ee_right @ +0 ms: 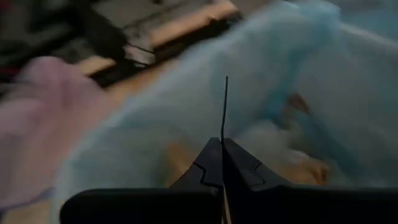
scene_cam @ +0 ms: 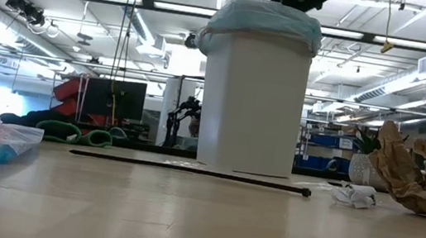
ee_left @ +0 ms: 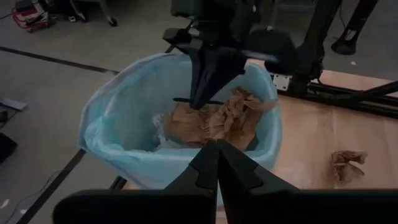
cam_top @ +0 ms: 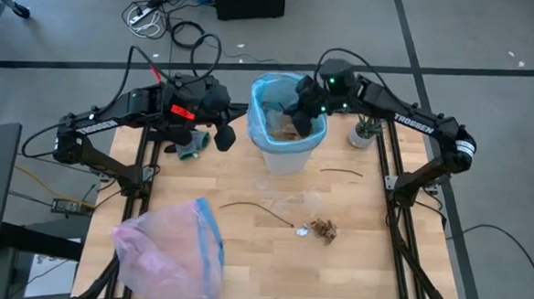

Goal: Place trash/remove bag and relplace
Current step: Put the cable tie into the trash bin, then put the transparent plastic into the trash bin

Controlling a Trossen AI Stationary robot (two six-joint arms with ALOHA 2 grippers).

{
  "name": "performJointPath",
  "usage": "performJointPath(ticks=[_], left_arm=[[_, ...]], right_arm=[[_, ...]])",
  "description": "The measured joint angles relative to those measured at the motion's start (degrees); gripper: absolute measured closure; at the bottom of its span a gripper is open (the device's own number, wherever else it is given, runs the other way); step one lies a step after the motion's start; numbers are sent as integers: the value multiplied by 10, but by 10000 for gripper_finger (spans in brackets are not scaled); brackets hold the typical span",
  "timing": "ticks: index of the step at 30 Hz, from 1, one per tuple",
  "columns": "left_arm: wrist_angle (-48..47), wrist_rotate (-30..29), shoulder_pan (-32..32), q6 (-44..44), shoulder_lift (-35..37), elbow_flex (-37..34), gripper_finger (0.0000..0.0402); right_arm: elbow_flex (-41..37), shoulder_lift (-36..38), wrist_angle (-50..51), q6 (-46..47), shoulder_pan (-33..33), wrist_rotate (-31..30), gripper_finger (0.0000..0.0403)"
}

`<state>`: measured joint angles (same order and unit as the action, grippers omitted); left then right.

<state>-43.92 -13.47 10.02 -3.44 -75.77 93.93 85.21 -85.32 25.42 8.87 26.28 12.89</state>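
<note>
A white bin (cam_top: pixel 287 155) lined with the light-blue bag (cam_top: pixel 266 136) stands at the table's far middle, with crumpled brown paper inside. My right gripper (cam_top: pixel 301 110) is over the bin's opening, shut on a thin dark zip tie. My left gripper (ee_left: pixel 217 149) is shut and empty, just left of the bin (cam_top: pixel 222 133). On the table lie two more zip ties, a clump of brown paper and a clear wrapper (cam_top: pixel 301 206). My right gripper pinches the thin zip tie between its two fingertips (ee_left: pixel 202 93), coming from above and pointing down into the bin's mouth. One end of the zip tie sticks out sideways past the fingers. The zip tie is lifted clear, above the paper in the bin.
A pale pink bag with a blue band (cam_top: pixel 170 254) lies at the near left corner. A small potted plant (cam_top: pixel 364 132) stands right of the bin. In the low view a zip tie lies in front of the bin (scene_cam: pixel 254 91).
</note>
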Motion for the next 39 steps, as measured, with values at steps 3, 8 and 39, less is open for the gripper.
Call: performJointPath(ticks=[3, 8, 39], left_arm=[[3, -1, 0, 0, 0, 0, 385], [9, -1, 0, 1, 0, 0, 385], [-30, 1, -12, -12, 3, 0, 385]], right_arm=[[0, 0, 30, 12, -9, -43, 403], [0, -10, 49, 31, -15, -50, 403], [0, 30, -13, 36, -109, -92, 206]])
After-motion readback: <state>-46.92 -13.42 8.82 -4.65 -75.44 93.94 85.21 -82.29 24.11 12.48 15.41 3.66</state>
